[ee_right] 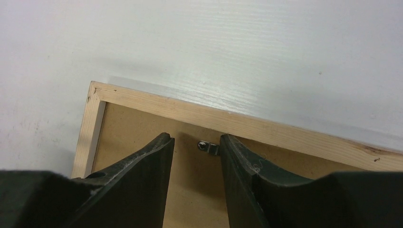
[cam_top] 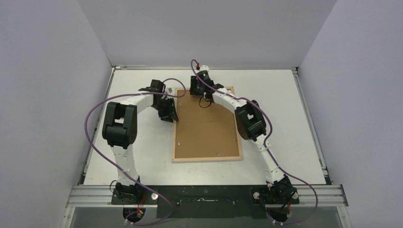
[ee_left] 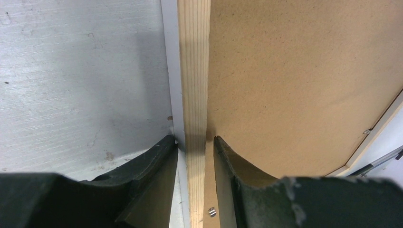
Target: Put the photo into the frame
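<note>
1. Left gripper (ee_left: 195,141): jaws part open around the frame (ee_left: 195,71) at its left rail, one finger each side.
2. Frame: lying back-up at the centre of the table (cam_top: 142,142) (brown backing board (cam_top: 204,128) inside).
3. Right gripper (ee_right: 192,138): half open, empty, straddling a metal clip (ee_right: 208,147) by the far rail.

A robotics lab cell: plain grey walls (cam_top: 199,28) box in a white surface (cam_top: 285,95), aluminium rail (cam_top: 90,195) along its near edge.

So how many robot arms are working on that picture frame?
2. The left arm reaches to the left rail of the frame, its jaws on either side of that rail. The right arm reaches over to the far rail. None seems hidden.
</note>
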Robot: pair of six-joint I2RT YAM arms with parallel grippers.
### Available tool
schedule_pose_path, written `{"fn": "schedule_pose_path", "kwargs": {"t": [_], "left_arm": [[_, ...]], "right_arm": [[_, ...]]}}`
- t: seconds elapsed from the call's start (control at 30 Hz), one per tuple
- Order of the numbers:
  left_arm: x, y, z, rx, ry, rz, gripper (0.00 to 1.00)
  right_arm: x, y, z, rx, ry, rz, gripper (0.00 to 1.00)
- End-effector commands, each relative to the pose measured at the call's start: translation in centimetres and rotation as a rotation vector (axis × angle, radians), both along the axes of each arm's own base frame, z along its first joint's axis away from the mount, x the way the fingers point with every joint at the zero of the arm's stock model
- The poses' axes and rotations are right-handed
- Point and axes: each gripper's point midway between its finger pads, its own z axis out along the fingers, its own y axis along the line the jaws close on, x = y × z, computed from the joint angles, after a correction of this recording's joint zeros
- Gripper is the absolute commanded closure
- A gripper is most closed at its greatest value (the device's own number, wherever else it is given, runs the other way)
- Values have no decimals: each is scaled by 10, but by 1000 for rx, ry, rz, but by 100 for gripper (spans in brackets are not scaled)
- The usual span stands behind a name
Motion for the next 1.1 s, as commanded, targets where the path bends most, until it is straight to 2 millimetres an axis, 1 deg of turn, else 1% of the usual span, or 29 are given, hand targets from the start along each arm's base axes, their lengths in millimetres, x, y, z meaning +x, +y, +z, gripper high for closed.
{"fn": "schedule_pose_path", "kwargs": {"t": [0.0, 0.07, 0.13, 0.23, 0.33, 0.4, 0.57, 0.77, 1.07], "left_arm": [[-20, 4, -28, 47, 92, -33, 67], [-20, 4, -28, 51, 93, -32, 68], [-21, 5, -30, 55, 98, -29, 70], [-22, 6, -31, 60, 102, -27, 71], [-23, 6, -32, 63, 105, -27, 72], [-23, 7, -32, 65, 106, -26, 72], [-24, 7, -33, 66, 112, -25, 72], [-24, 6, -34, 64, 116, -27, 72], [-25, 7, -35, 64, 120, -27, 72]], "right_arm": [[-10, -14, -15, -40, 42, -34, 58], [-7, -18, 2, -37, 16, -51, 59], [-3, -21, 18, -44, -12, -76, 62], [-2, -21, 29, -44, -16, -79, 67], [-5, -19, 28, -30, 0, -74, 72], [-7, -16, 27, -17, 10, -64, 73], [-13, -8, 33, 26, 15, -36, 74], [-13, -8, 44, 39, 3, -37, 73], [-8, -9, 23, 25, 30, -51, 73]]}}
